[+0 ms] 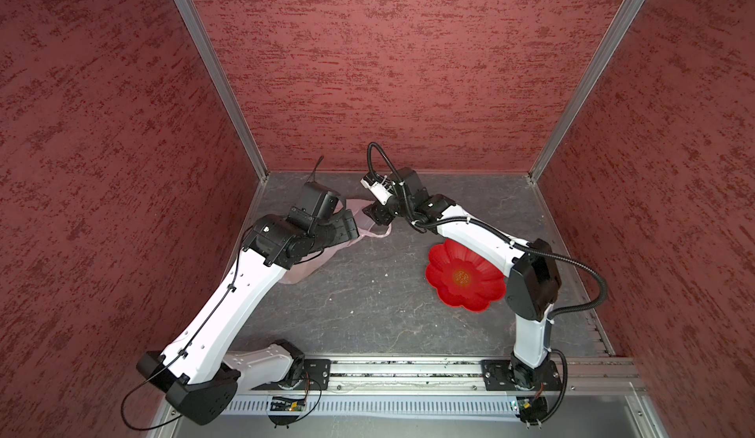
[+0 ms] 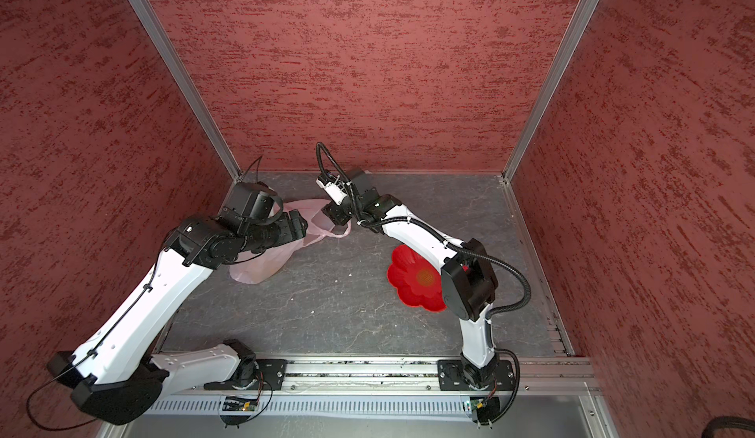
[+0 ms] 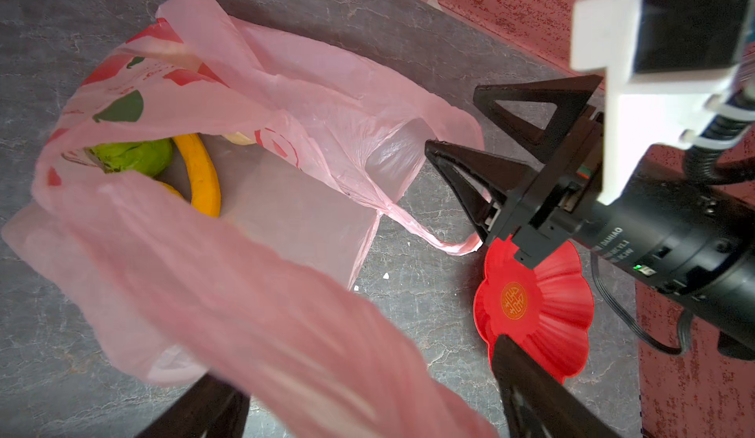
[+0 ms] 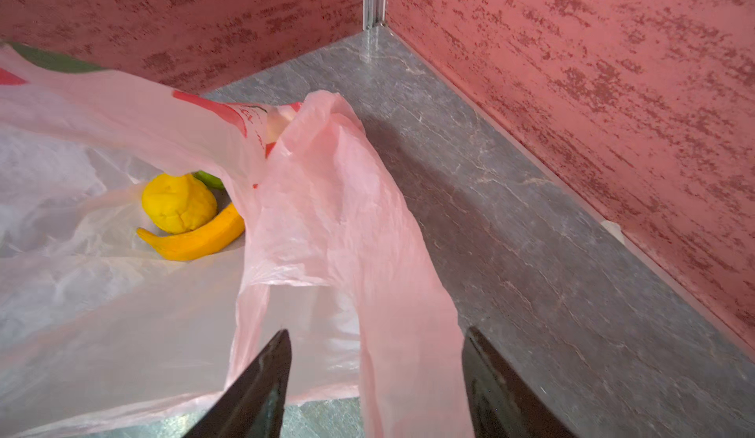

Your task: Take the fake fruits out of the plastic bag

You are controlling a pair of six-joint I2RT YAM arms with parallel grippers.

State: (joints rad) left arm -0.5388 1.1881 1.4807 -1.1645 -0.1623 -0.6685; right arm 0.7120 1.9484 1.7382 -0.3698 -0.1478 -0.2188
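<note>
My right claw [image 4: 378,331] stands open astride one loop handle [image 4: 408,313] of the plastic bag [image 4: 327,195], pinching nothing. My left claw [image 3: 359,362] gapes wide around the bag's raised rim, I judge to spread its mouth. Inside the bag lie the banana [image 4: 196,240], a yellow round fruit [image 4: 177,203] and a green ball [image 3: 135,156]. The red dish [image 3: 543,305] sits beside the bag.

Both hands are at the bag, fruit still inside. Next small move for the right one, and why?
Probably close the right hand on the bag handle: the strip runs between its open fingers, ungripped. Pinning it should help hold the plastic bag open while the banana and green ball lie inside.
</note>
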